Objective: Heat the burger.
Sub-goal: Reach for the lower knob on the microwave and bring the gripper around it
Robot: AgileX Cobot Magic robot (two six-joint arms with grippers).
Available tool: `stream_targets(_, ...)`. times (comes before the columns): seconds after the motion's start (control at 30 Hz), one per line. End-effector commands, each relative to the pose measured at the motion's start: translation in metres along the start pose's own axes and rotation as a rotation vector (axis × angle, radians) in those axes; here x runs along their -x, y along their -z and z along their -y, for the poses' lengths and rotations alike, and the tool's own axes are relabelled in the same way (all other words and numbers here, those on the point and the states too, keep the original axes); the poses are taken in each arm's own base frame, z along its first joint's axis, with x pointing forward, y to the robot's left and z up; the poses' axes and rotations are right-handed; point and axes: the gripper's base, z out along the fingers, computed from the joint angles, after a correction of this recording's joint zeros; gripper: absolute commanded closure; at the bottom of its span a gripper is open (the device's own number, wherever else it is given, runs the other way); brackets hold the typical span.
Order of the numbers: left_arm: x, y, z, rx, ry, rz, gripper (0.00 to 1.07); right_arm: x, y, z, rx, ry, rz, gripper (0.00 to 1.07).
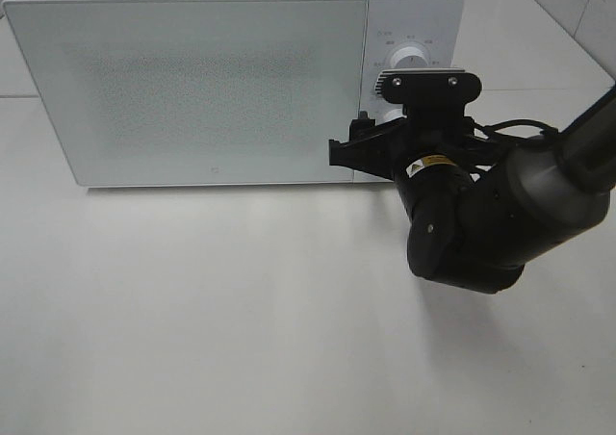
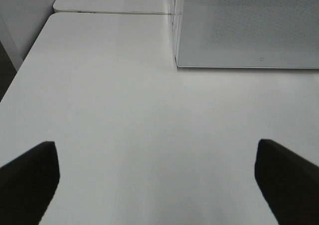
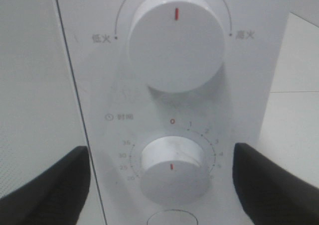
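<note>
The burger is out of view; the white microwave (image 1: 212,79) has its door shut. My right gripper (image 1: 385,132) is open at the control panel. In the right wrist view, my right gripper (image 3: 162,155) has its two dark fingers (image 3: 55,185) on either side of the lower timer knob (image 3: 172,171), with a gap on each side. The knob's red mark sits on the side toward the 0. My left gripper (image 2: 155,150) is open over the bare white table (image 2: 124,110), with nothing between its fingers.
The upper power knob (image 3: 175,38) has its red mark pointing straight up. The microwave's left front corner (image 2: 177,60) shows in the left wrist view. A second white table top (image 2: 109,1) adjoins behind. The right arm (image 1: 500,214) reaches in from the right edge.
</note>
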Motion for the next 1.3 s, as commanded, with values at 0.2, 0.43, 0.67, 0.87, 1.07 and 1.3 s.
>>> stream_targets(0.2,-0.002,0.003,0.001,-0.008,0.001,0.023,0.04,0.0,-0.014,-0.001,-0.003,-0.019,0.008,0.31)
stream_targets(0.43,-0.002,0.003,0.001,-0.008,0.001,0.023,0.04,0.002,-0.018,0.001,-0.006,-0.025,0.016,0.31)
stream_targets(0.67,-0.002,0.003,0.001,-0.008,0.001,0.023,0.04,0.004,-0.02,0.003,-0.006,-0.024,0.02,0.32)
stream_targets(0.87,-0.002,0.003,0.001,-0.008,0.001,0.023,0.04,0.002,-0.02,0.002,-0.002,-0.025,0.005,0.53)
stream_targets(1.07,-0.002,0.003,0.001,-0.008,0.001,0.023,0.04,0.001,-0.02,0.002,0.001,-0.025,-0.004,0.84)
stream_targets(1.3,-0.002,0.003,0.001,-0.008,0.001,0.023,0.04,0.008,-0.02,0.003,-0.004,-0.016,0.063,1.07)
